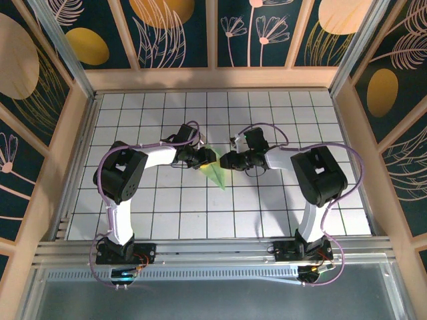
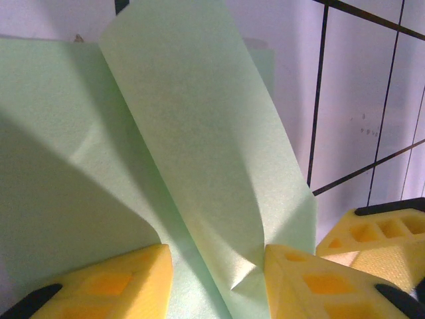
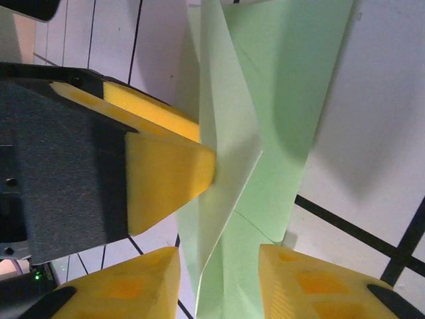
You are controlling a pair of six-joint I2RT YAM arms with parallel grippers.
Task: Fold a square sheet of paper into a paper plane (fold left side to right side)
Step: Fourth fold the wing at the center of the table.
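Note:
The pale-green sheet of paper (image 1: 216, 173) lies mid-table, folded into a slim dart whose tip points toward the near edge. My left gripper (image 1: 209, 159) and right gripper (image 1: 225, 161) meet nose to nose over its far end. In the left wrist view the left gripper (image 2: 216, 282) is open, its yellow fingers (image 2: 106, 286) either side of a raised flap of the paper (image 2: 199, 153); the right-hand finger touches the flap's crease. In the right wrist view the right gripper (image 3: 219, 286) is open and straddles the paper (image 3: 292, 100), while a left-gripper finger (image 3: 166, 169) presses against the upright flap.
The white grid-tile table (image 1: 300, 200) is boxed in by wooden walls (image 1: 213, 79) at the back and both sides. An aluminium rail (image 1: 213, 248) runs along the near edge by the arm bases. Purple cables (image 1: 353, 167) loop off both arms.

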